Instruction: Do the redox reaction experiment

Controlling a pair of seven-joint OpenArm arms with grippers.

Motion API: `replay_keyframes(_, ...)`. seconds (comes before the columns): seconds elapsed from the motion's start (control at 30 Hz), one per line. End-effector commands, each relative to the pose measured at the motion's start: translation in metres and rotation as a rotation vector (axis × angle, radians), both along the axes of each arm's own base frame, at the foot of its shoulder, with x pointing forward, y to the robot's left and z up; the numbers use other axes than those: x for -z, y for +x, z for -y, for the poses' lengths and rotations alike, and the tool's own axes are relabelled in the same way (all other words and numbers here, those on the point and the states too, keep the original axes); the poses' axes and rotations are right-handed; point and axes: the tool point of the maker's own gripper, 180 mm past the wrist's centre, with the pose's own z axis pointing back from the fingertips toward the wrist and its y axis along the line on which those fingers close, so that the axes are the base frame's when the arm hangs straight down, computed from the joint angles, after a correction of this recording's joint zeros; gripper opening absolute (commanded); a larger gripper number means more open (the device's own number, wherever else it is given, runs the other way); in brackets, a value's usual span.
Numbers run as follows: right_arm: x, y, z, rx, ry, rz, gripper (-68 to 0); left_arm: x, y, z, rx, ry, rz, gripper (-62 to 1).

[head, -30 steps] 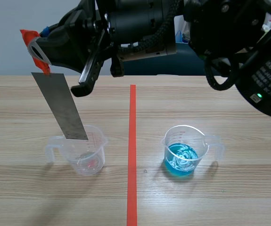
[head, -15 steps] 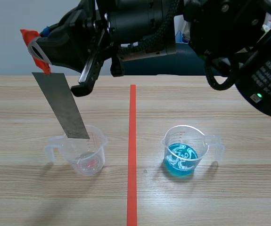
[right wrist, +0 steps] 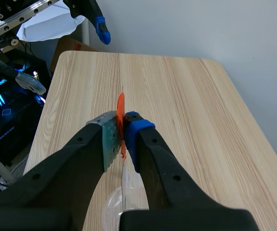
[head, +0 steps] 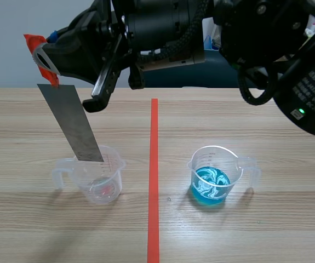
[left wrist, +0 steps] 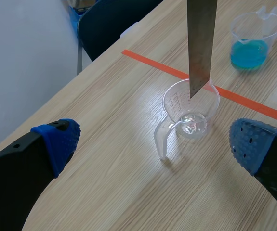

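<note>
Right wrist view — right jaws pinch metal strip (head: 72,125), mostly hidden | left jaws gape, empty.

the strip (head: 72,126) is grey sheet metal, flat and dull with a faint sheen. the cup under it (head: 99,181) and the cup with blue liquid (head: 215,175) are both clear, smooth, glossy plastic. the tabletop (head: 256,235) is pale wood grain, matt, its tape line (head: 154,164) smooth. the pads (left wrist: 59,139) on the left end effector (left wrist: 155,142) look soft, blue and dotted, set on matt black fingers
</note>
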Motion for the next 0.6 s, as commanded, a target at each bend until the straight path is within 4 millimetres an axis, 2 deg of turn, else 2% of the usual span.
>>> replay_keyframes(0.0, -0.0151, -0.0015, -0.0029, -0.015, 0.042, 0.023, -66.6, -0.0066, 0.0009, 0.0024, 0.009, -0.011, 0.024, 1.4)
replay_keyframes(0.23, -0.015, -0.0014, -0.0029, -0.015, 0.042, 0.023, -66.6, 0.0007, -0.0016, 0.002, 0.029, 0.044, 0.017, 1.4)
replay_keyframes(0.57, -0.0158, -0.001, -0.0027, -0.014, 0.042, 0.026, -66.6, -0.001, -0.0024, 0.0035, 0.04, 0.043, 0.028, 1.4)
